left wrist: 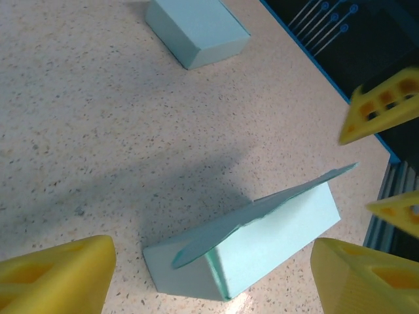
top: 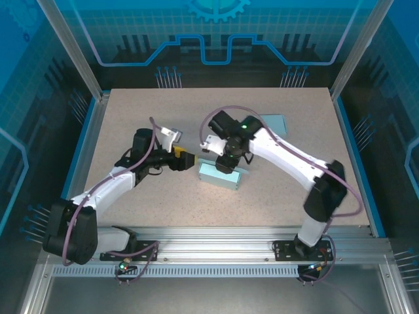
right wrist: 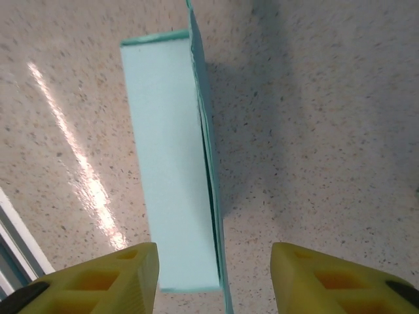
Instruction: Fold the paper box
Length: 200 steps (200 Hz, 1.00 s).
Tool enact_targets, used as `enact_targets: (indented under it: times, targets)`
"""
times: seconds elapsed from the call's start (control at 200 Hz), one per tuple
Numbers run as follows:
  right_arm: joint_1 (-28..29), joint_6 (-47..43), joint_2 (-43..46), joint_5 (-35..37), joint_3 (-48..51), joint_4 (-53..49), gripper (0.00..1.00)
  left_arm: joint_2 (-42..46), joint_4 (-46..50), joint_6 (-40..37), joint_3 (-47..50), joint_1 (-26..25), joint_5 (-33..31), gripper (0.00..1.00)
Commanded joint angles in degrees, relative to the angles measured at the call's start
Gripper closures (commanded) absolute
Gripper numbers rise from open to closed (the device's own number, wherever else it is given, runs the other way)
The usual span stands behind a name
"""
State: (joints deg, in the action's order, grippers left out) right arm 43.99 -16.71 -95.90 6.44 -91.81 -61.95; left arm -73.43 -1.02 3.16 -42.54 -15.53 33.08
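Observation:
The light teal paper box [top: 221, 176] lies on its side mid-table. Its lid flap [left wrist: 262, 206] stands slightly ajar along the top edge. My left gripper [top: 188, 160] is open just left of the box, with its yellow fingers [left wrist: 55, 275] spread wide and clear of it. My right gripper [top: 227, 163] hovers directly over the box, pointing down. It is open, and its fingers [right wrist: 98, 281] are above the box [right wrist: 170, 163] without pinching it. The right gripper's yellow fingertips [left wrist: 383, 104] show at the box's far end.
A second teal box [top: 275, 122] sits closed toward the back right, also seen in the left wrist view [left wrist: 196, 29]. The speckled tabletop [top: 150, 118] has a blue raised border [top: 353, 157]. A metal rail [top: 229, 248] runs along the near edge.

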Motion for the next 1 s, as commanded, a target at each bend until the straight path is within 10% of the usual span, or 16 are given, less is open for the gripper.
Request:
enact_targets:
  times: [0.0, 0.4, 0.755, 0.996]
  targets:
    - [0.4, 7.9, 10.3, -1.4, 6.8, 7.8, 0.5, -0.7, 11.3, -10.6, -3.6, -3.8, -7.5, 0.2]
    - [-1.5, 31.7, 31.3, 11.0, 32.0, 19.3, 0.45, -4.1, 18.2, -20.7, -10.2, -6.6, -15.2, 0.28]
    - [-7.8, 36.9, 38.9, -0.2, 43.1, 27.0, 0.38, -10.9, 23.3, -26.4, -15.8, -8.1, -13.2, 0.4]
    - [-11.0, 36.4, 37.5, -5.7, 45.6, 30.7, 0.38, -13.3, 24.5, -26.8, -17.8, -8.4, -13.7, 0.66]
